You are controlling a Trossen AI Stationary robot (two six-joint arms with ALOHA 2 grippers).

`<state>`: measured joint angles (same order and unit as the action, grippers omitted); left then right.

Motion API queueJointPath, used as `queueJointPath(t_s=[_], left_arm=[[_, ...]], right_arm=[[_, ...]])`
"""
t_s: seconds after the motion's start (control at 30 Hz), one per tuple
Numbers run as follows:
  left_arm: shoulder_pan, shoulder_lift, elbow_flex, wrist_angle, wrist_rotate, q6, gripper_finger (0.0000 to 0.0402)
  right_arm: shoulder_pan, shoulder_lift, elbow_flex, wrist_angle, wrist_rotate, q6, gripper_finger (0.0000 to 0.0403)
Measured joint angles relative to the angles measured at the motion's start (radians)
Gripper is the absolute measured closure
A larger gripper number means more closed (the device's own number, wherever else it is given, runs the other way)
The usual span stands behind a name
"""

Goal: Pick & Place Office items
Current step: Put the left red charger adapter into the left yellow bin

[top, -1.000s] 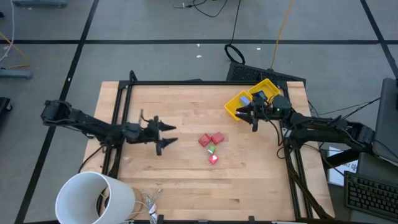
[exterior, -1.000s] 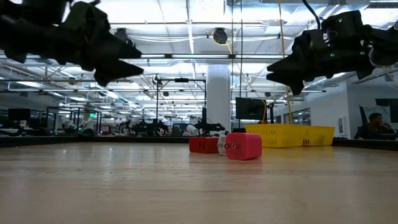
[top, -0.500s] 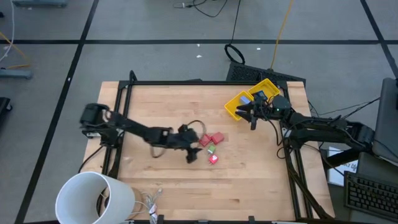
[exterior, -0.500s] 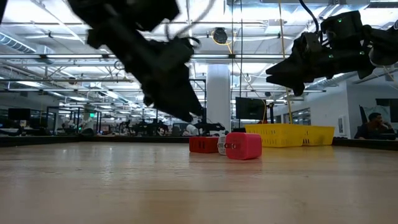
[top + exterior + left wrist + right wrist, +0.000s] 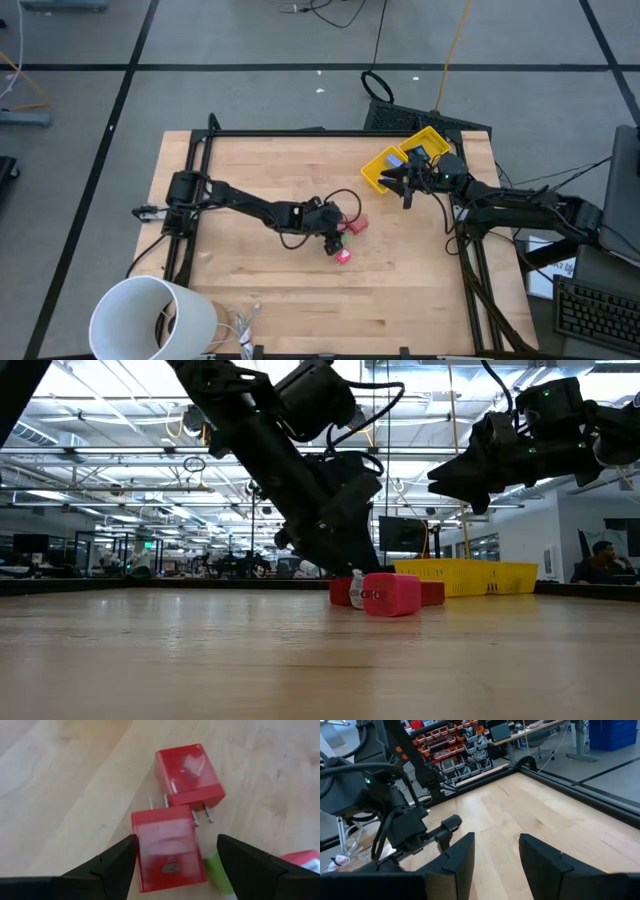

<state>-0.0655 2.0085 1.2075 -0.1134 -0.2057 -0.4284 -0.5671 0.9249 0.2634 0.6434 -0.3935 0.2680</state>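
Note:
Two red blocks lie flat mid-table, one (image 5: 167, 850) between my left gripper's open fingers, the other (image 5: 187, 775) just beyond it (image 5: 353, 224). A green bit (image 5: 217, 872) and a bright pink-red bit (image 5: 343, 256) lie next to them. My left gripper (image 5: 335, 228) is low over this cluster, reaching in from the left. My right gripper (image 5: 403, 185) is open and hovers high (image 5: 455, 485) beside the yellow bin (image 5: 405, 160). The bin holds blue and black-framed rectangles (image 5: 415, 155). My left gripper (image 5: 175, 840) straddles the nearer red block, slanting down from the table's left. One fingertip (image 5: 127, 852) looks to lie against the block's side edge (image 5: 135, 835). The other fingertip (image 5: 227, 850) stands apart from it. The block rests flat on the table.
The yellow bin sits at the far right of the table. A big white cylinder (image 5: 150, 318) and loose cables (image 5: 240, 330) are at the near left corner. A black frame (image 5: 200, 140) edges the wooden top. Bare wood lies near and left of the cluster.
My left arm has swung from the table's left side toward the right and come down onto the red blocks, its fingers open. One red block has slid a little toward the right edge and now shows beside the pink-red bit in the low view.

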Motion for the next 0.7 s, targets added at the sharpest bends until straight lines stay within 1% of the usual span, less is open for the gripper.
queueJointPath(t_s=[0.2, 0.37, 0.6, 0.7], left_arm=[[0.001, 0.014, -0.004, -0.033, 0.006, 0.035, 0.0128], [0.004, 0.012, -0.004, -0.085, -0.014, 0.040, 0.0128], [0.006, 0.012, -0.005, -0.058, -0.017, 0.060, 0.0128], [0.007, 0.012, -0.005, -0.056, -0.007, 0.138, 0.0128]], right_arm=[[0.000, 0.000, 0.000, 0.000, 0.000, 0.000, 0.0260], [0.000, 0.000, 0.000, -0.001, 0.000, 0.000, 0.0260], [0.000, 0.000, 0.000, -0.002, 0.000, 0.000, 0.0262], [0.000, 0.000, 0.000, -0.003, 0.000, 0.000, 0.0261]])
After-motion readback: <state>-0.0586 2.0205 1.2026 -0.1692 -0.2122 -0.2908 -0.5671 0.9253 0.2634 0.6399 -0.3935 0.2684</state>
